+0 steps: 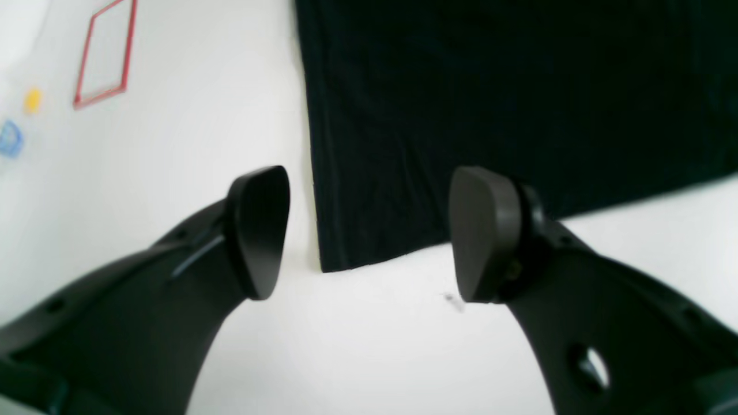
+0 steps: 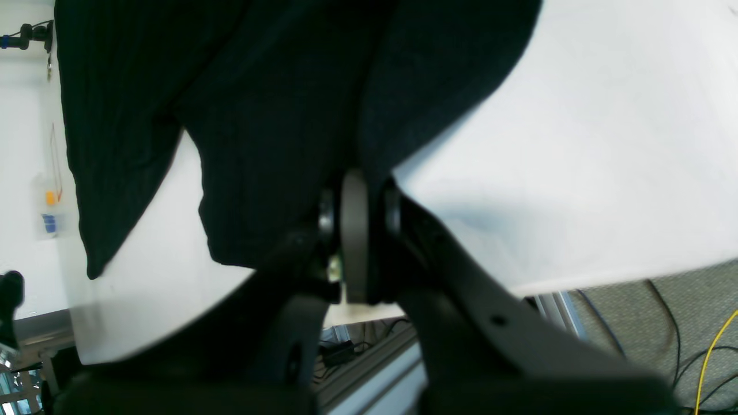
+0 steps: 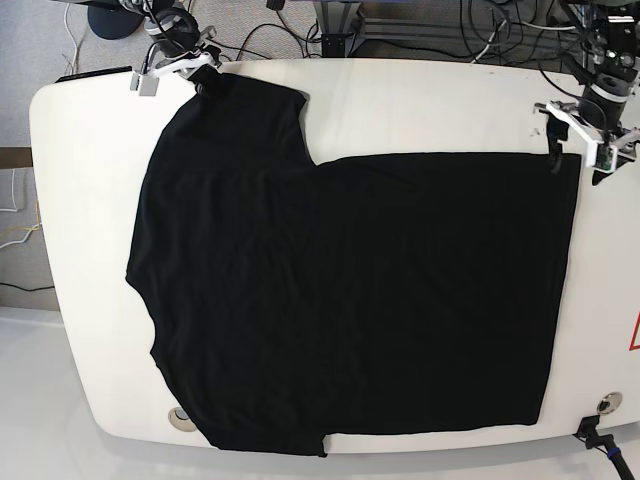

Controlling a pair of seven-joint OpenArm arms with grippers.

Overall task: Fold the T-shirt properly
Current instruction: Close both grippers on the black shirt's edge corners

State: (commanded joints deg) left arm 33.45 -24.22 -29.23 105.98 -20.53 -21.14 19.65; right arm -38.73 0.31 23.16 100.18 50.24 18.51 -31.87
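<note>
Large plain black fabric T-shirt (image 3: 350,300) spread flat on the white table (image 3: 60,130); right gripper (image 2: 354,230) clenched on a sleeve, left gripper (image 1: 369,236) released above the hem corner, which may slip free, skewing the fold.

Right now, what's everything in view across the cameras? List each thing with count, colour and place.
T-shirt: one, black, spread over most of the table.
Table: one, white, under the shirt.
Red outline marking: one, on the table beyond the shirt's edge.
Cables: several, dark, on the floor behind the table.
Left gripper: one, black, open above the shirt's corner.
Right gripper: one, black, shut on the T-shirt at a sleeve.
</note>
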